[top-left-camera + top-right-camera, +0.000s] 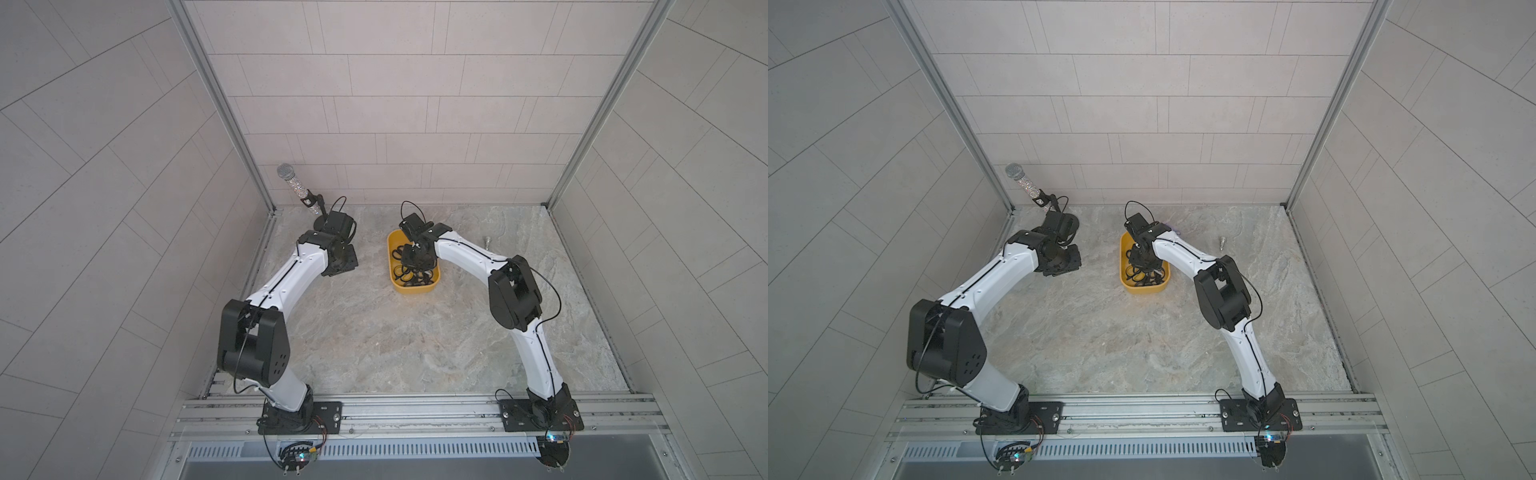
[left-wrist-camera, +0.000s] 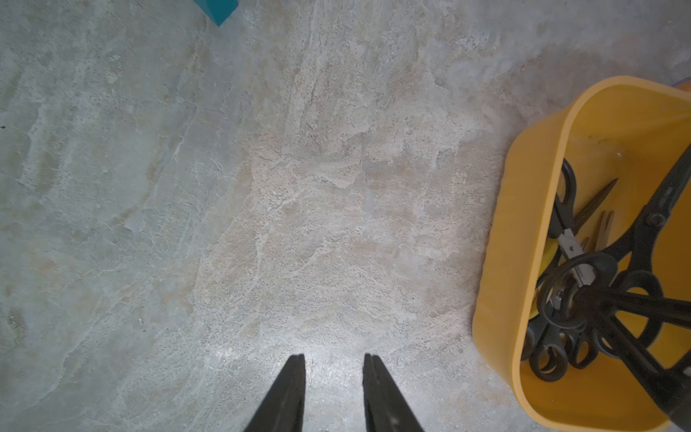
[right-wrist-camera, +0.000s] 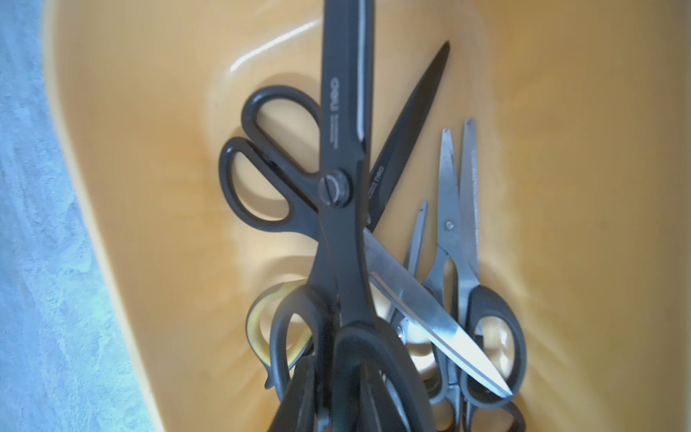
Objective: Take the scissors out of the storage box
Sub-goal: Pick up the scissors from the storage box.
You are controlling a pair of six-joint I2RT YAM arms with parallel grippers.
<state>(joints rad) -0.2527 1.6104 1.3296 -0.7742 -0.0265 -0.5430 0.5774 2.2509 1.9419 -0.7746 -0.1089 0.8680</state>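
Mottled grey stone-look surface (image 1: 374, 332) first: mostly bare toward six o'clock, so with enough free room there for laying things down.

Then two white-and-black robot arms. The right arm (image 1: 469, 255) is bent toward twelve o'clock and dips into the box from above, probably the simplest way into a tangled heap. The left arm (image 1: 291, 278) is off at ten o'clock, well apart from the box, seemingly to leave the way free for the other one.

Shallow mustard-yellow plastic storage box (image 1: 409, 289) with rounded corners, at twelve o'clock from the middle of the surface. Still holding all the scissors, crossed over each other in one heap.

On top of that heap, the largest all-black scissors (image 3: 342, 232): a sensible first choice, being free of any weight from the others. Meeting at its handle loops, and clenched on them as far as visible, the right fingers (image 2: 635, 355). Lifted already or not: cannot tell.

Underneath, a smaller black-handled pair (image 3: 261, 161), silver-bladed pairs (image 3: 469, 224) and one pair with yellow-and-black handles (image 3: 261, 329).

Released and apart over bare surface, grasping nothing: the left fingers (image 2: 288, 392).

Outside the job, a silver mesh-headed glitter microphone (image 1: 293, 183) on a black stand at ten o'clock, and a tiny silver metal piece (image 1: 486, 240) at two o'clock, too small to identify.
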